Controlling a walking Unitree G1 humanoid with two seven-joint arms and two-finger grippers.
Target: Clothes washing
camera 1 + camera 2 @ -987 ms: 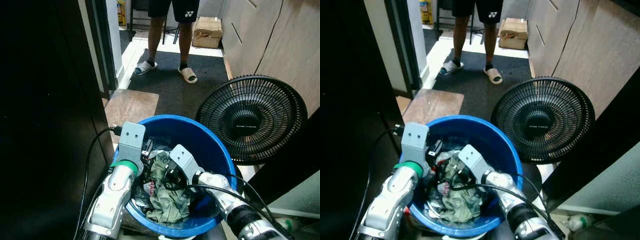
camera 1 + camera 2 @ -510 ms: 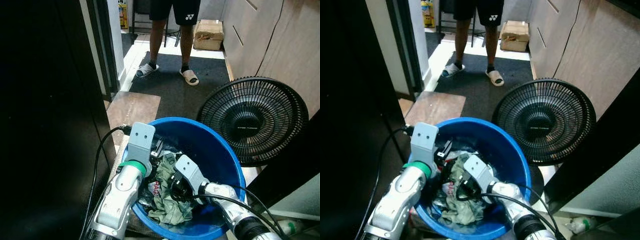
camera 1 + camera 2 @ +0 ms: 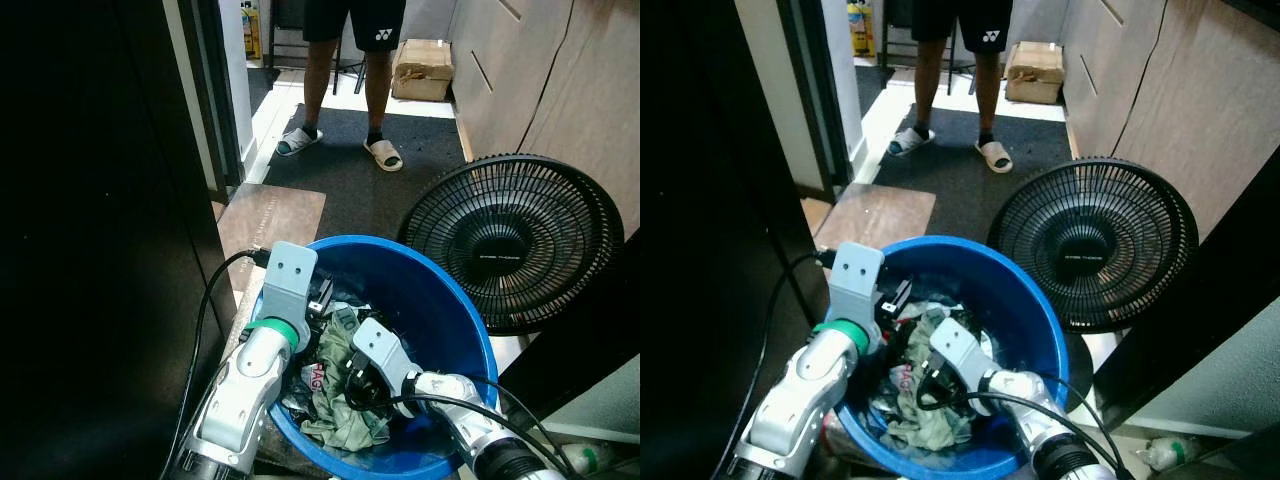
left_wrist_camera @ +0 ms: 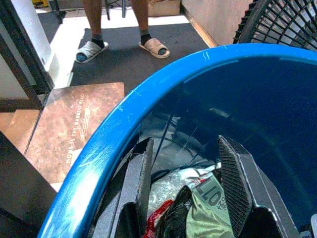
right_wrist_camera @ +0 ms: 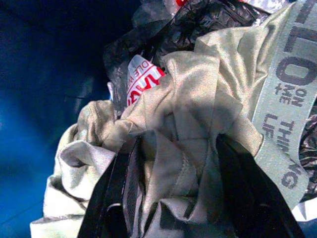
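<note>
— What is seen in the round blue plastic tub (image 3: 455, 330)?

— One crumpled pale green garment with a lettered waistband (image 5: 198, 129) is heaped at the bottom, together with a black plastic bag (image 5: 188, 25) and a red-and-white printed wrapper (image 5: 141, 79).

— How are the two grippers placed?

— Both are lowered into the tub. The right gripper (image 5: 178, 163) is spread apart, and a fold of the green garment is bunched between its two black fingers (image 5: 121, 173); whether the cloth is actually pinched cannot be told. The left gripper (image 4: 190, 181) is held wide apart just inside the left rim, above the heap, with nothing clasped.

— And around the tub?

— One round black floor fan (image 3: 515, 235) is stood just beside it. One brown doormat (image 3: 268, 215) is laid near it. Further off, one person's two legs in sandals (image 3: 345, 75) are seen on a dark carpet (image 3: 350, 185), and one cardboard box (image 3: 425, 70) is set behind.
</note>
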